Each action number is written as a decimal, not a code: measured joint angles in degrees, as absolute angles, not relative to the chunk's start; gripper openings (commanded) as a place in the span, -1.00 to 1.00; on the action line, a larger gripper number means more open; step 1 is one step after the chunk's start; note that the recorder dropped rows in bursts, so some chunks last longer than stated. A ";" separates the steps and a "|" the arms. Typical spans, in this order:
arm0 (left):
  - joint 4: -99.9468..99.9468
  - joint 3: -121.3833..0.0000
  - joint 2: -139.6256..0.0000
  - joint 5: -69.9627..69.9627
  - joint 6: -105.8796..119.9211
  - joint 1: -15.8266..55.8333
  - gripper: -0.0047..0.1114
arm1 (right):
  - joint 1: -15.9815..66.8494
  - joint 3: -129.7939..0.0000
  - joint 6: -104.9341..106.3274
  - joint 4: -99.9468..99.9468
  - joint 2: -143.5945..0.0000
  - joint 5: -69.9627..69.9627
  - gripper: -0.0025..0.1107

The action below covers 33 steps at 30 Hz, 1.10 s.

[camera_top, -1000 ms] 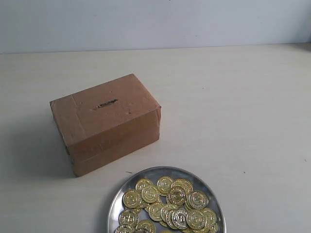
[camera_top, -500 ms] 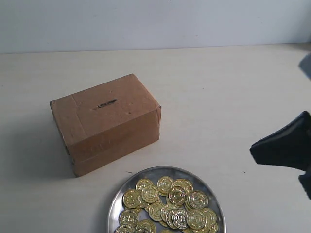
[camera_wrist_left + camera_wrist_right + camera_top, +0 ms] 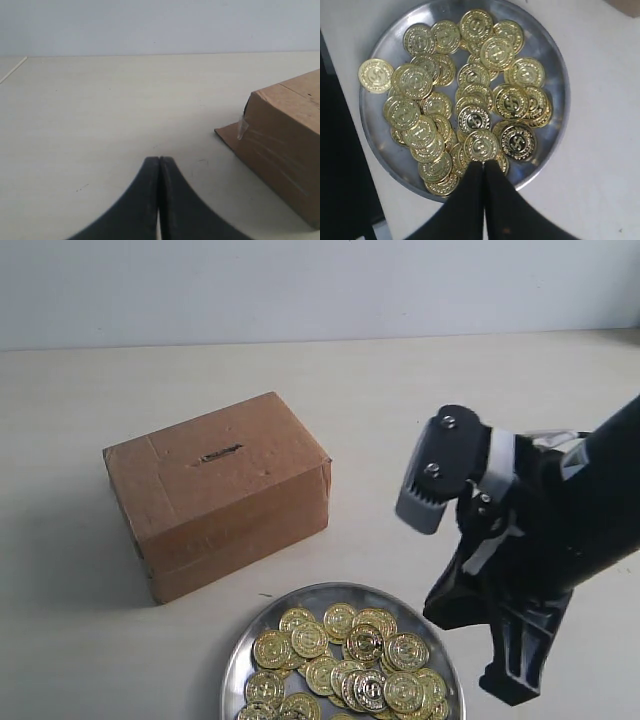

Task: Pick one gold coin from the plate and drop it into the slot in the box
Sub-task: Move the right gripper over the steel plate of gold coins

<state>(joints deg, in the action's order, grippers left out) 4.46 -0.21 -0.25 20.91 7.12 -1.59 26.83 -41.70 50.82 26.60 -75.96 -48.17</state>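
The brown cardboard box (image 3: 215, 490) stands left of centre, its dark slot (image 3: 220, 453) on the top face. In front of it the silver plate (image 3: 300, 598) holds several gold coins (image 3: 345, 655). My right gripper (image 3: 440, 608) hangs above the plate's right side. In the right wrist view it is shut (image 3: 484, 162) with nothing between its fingers, its tips over a coin (image 3: 479, 145) near the plate's rim (image 3: 559, 75). My left gripper (image 3: 159, 160) is shut and empty, held well above the table beside the box (image 3: 285, 130). It is out of the exterior view.
The pale table (image 3: 480, 400) stretches behind and to the right of the box. One coin (image 3: 375, 76) lies on the plate's rim, apart from the heap. A grey wall (image 3: 320, 285) rises at the table's far edge.
My right arm has come in from the right edge and now hangs over the plate's right side. Box, plate and coins have not moved.
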 measured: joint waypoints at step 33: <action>4.46 -0.21 -0.25 20.91 7.12 -1.59 -0.92 | 56.78 -53.96 34.24 11.87 -100.72 -42.38 0.02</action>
